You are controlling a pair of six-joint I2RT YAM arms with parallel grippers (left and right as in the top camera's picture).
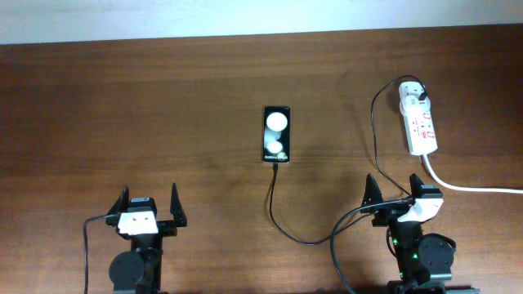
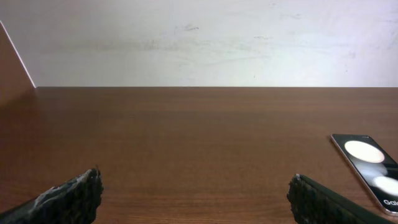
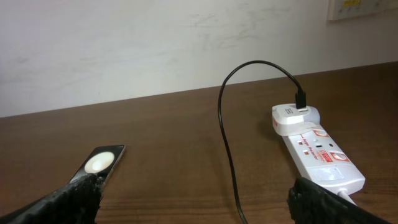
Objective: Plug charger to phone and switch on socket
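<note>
The worktop [image 1: 122, 98] is one matt brown surface with a straight wood grain; a pale wall [image 2: 199, 37] rises beyond its far edge.

(a) One phone [image 1: 276, 135], a slim black glossy rectangle, lies flat near the middle of the worktop, its long axis running from far edge to near edge. Its face shows two white round spots and, toward the near end, one line of tiny white writing. Only "Gal" can be read, in the left wrist view.

(b) One charger [image 1: 372, 131], a thin black cable, leaves one white plug [image 3: 292, 118] seated in the far end of the socket. It arches leftward, runs toward the near edge, then curves back to meet the near end of the phone. Whether its tip is seated there cannot be told.

(c) One socket [image 1: 418, 124], a white elongated plastic strip, lies near the far right corner. It bears small red marks whose lettering is too small to read. One thick white cord [image 1: 474, 189] leaves its near end toward the right edge.

(d) The left gripper [image 1: 149, 204] sits at the near edge, left side. Its two dark, rough-textured fingers [image 2: 68, 199] are spread wide and hold nothing.

(e) The right gripper [image 1: 393, 194] sits at the near edge, right side. Its two fingers are likewise parted and empty, and in the right wrist view the charger lies on the wood in the gap between them.
</note>
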